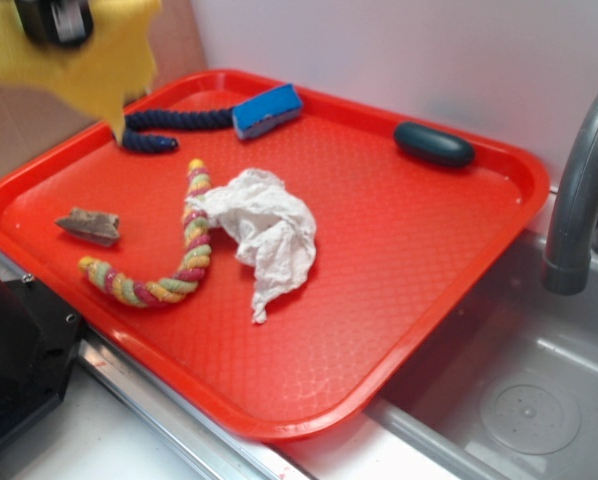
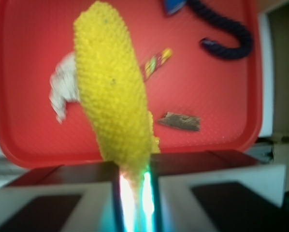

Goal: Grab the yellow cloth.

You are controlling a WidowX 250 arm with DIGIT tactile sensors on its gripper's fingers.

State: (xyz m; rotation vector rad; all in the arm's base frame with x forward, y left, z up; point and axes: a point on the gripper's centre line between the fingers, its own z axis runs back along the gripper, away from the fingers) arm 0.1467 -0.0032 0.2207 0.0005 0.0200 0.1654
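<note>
The yellow cloth (image 1: 89, 60) hangs from my gripper (image 1: 54, 25) at the top left of the exterior view, lifted above the red tray (image 1: 399, 300). In the wrist view the yellow cloth (image 2: 113, 92) dangles long and narrow from between my fingers, with the gripper (image 2: 133, 174) shut on its upper end. The cloth's lower tip hangs over the tray's far left part, near the dark blue rope (image 1: 174, 122).
On the tray lie a crumpled white tissue (image 1: 264, 235), a braided yellow-pink-green rope (image 1: 174, 260), a blue sponge block (image 1: 267, 110), a dark green oval (image 1: 434, 145) and a small brown piece (image 1: 89, 226). A grey faucet (image 1: 579, 190) and sink (image 1: 529, 400) stand at the right.
</note>
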